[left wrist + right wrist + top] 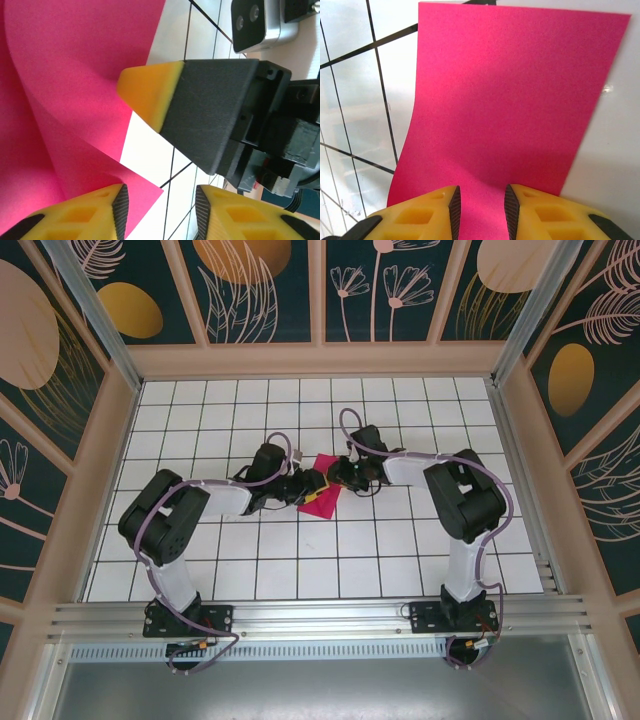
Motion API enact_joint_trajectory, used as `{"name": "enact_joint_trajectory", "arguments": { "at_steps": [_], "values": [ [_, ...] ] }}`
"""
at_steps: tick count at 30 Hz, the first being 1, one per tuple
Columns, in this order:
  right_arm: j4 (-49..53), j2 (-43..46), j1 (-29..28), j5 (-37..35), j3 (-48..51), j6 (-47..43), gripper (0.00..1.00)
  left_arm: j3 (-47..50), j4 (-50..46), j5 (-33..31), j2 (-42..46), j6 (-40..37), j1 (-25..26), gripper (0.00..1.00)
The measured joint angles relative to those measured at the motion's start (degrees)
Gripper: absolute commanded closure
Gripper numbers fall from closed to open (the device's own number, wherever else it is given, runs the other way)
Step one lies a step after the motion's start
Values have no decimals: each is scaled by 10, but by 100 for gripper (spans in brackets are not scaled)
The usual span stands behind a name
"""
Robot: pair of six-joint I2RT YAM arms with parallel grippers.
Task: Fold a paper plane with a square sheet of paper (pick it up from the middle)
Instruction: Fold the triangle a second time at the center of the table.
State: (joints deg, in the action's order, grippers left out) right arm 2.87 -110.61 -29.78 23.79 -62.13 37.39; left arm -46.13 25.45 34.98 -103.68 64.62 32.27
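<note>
Top view, sheet of paper (324,464): magenta-pink, at the middle of the white grid table (300,570), between the two arms' tips.
Top view, left gripper (312,487): reaches in from the left, with its yellow fingers over the sheet's lower left part. The jaw gap is too small to judge here.
Top view, right gripper (340,475): comes in from the right, at the sheet's right edge, close to the left gripper.
Left wrist view, sheet of paper (65,75): covers the left half of the frame, bowed in a soft curve rather than lying flat. One corner points toward the lower centre.
Left wrist view, left gripper (160,189): the fingers are spread, with white table showing in the gap. The sheet's corner reaches into that gap and is not clamped.
Left wrist view, right gripper's yellow pad (147,92): its tip overlaps the sheet's right edge at centre frame.
Right wrist view, sheet of paper (510,100): seen face-on, running from the bottom centre to the top of the frame, its left edge curving.
Right wrist view, right gripper (482,192): the fingers are a little apart and pink shows through the narrow gap. The tips sit against the sheet; I cannot tell whether they press on it.
</note>
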Motion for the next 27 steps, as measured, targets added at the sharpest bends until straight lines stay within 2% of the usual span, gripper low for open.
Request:
{"name": "enact_joint_trajectory", "arguments": {
  "at_steps": [3, 12, 27],
  "values": [
    [-2, 4, 9, 30, 9, -10, 69, 0, -2, -10, -2, -2, 0, 72],
    [-34, 62, 25, 130, 60, -42, 68, 16, -13, -40, -2, -5, 0, 83],
    [-68, 81, 20, 194, 100, -45, 68, 22, -15, -50, -2, -4, 0, 90]
  ]
}}
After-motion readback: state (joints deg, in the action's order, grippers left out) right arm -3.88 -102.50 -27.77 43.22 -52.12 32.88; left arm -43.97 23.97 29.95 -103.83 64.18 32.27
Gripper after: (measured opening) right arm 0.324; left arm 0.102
